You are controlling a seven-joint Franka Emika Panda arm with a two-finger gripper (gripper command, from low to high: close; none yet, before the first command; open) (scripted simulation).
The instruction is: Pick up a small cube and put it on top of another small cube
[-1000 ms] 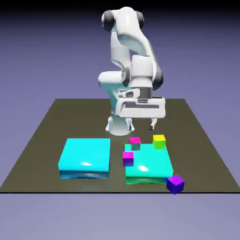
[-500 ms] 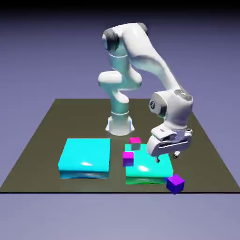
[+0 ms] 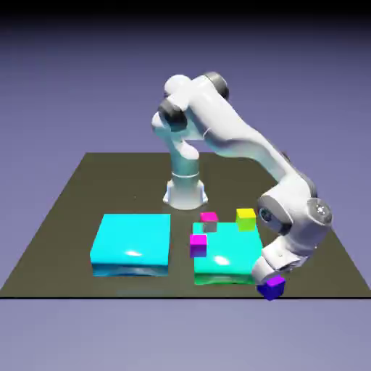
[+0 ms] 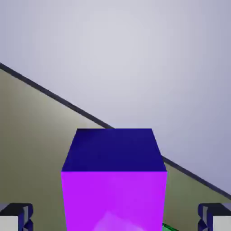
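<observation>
While the violet-blue cube (image 4: 114,180) lies between its fingertips, the gripper (image 4: 115,217) stands wide, touching neither side.

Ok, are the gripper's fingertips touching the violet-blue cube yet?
Apart. The hand view shows a strip of table between the violet-blue cube and each of the fingertips.

A soft white highlight glares on each cyan slab (image 3: 130,239) (image 3: 228,250); the exterior view's top edge fades to black.
</observation>
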